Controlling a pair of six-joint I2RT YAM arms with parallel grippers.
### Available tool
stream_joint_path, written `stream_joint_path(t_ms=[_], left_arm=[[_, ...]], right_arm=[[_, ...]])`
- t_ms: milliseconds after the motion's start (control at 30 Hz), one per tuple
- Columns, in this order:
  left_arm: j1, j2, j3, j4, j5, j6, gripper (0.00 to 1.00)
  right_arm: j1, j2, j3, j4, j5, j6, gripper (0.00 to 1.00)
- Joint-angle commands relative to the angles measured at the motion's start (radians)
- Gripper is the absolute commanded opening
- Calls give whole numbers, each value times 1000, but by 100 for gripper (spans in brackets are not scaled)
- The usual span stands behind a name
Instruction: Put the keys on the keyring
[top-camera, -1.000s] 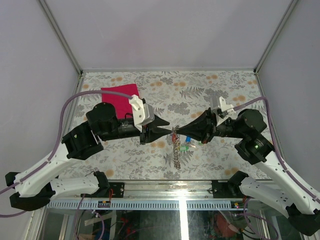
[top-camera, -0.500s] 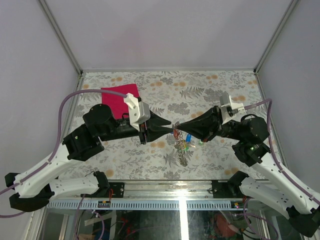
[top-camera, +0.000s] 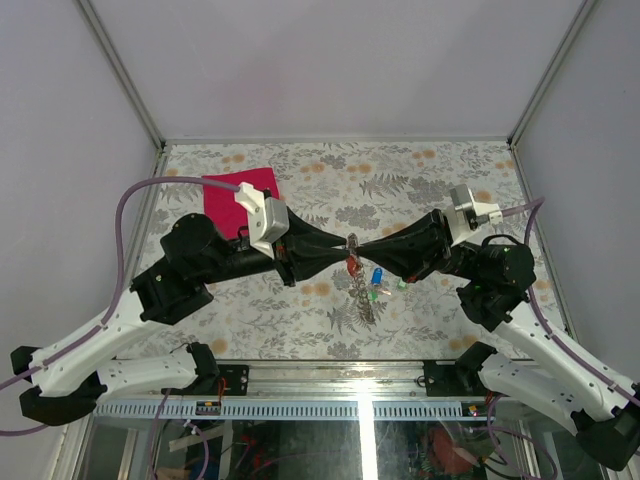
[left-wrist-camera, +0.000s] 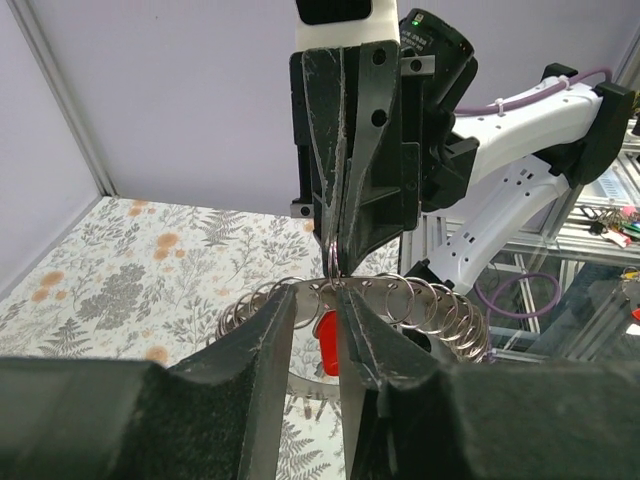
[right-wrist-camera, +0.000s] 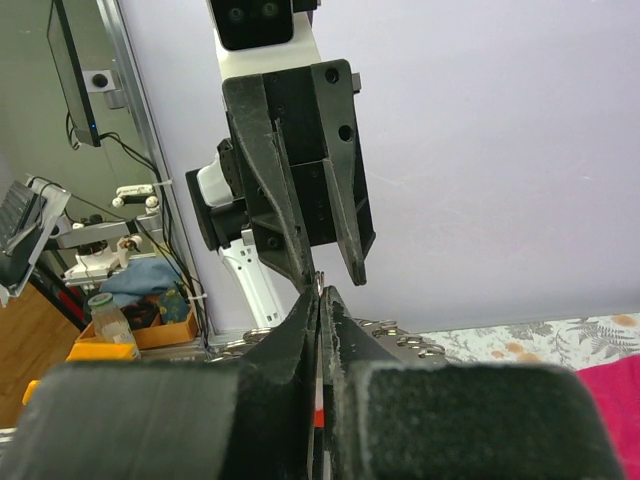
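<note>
Over the counter (top-camera: 420, 190), the top camera showed us the left fingers (top-camera: 318, 247) and the right fingers (top-camera: 388, 255) meeting tip to tip. The keyring (top-camera: 362, 305) hung from that meeting point. Seen edge-on, it looked like a grey, jagged strand. A red-headed key dangled against it, and we made out blue and green heads on the counter below. A magenta cloth (top-camera: 235, 195) lay flat toward the far left, well apart from all this.

From the left wrist, we saw the keyring (left-wrist-camera: 440, 310) as a broad arc of many small silver wire loops, shiny and closely packed. The left fingers (left-wrist-camera: 270, 340) stood a little apart, and the looped edge ran across the gap at their tips. Whether they touched it we could not tell. A red key head showed low in that gap. The right fingers (left-wrist-camera: 345, 150) came down from above, pinched together on one small loop rising from the ring's top edge.

From the right wrist, we saw the right fingers (right-wrist-camera: 300, 340) pressed shut, with only a thin seam between them and the small wire loop at their tips. The left fingers (right-wrist-camera: 260, 150) hung opposite with plain wall visible between them. Silver loops of the keyring (right-wrist-camera: 410, 343) showed just beyond.
</note>
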Motion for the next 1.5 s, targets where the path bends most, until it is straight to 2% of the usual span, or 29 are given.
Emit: stream_joint_path(t_ms=[0, 567, 700, 867, 1133, 1200, 1333, 1467], left_arm=[[-6, 2, -7, 115, 30, -36, 24], [-6, 47, 0, 140, 89, -55, 20], [-6, 53, 1, 140, 87, -55, 16], [-5, 60, 2, 138, 82, -58, 0], [-5, 84, 36, 99, 92, -54, 0], [-6, 97, 66, 55, 99, -37, 0], [-6, 129, 149, -105, 111, 21, 0], [-5, 166, 236, -267, 78, 86, 0]], right_arm=[[1, -3, 15, 145, 22, 31, 0], [2, 3, 16, 141, 5, 25, 0], [2, 1, 16, 141, 4, 25, 0], [2, 1, 15, 137, -4, 22, 0], [2, -7, 19, 98, -14, -9, 0], [2, -12, 34, 45, -29, -43, 2], [2, -42, 96, -171, -56, -180, 18], [2, -75, 165, -407, -62, -333, 26]])
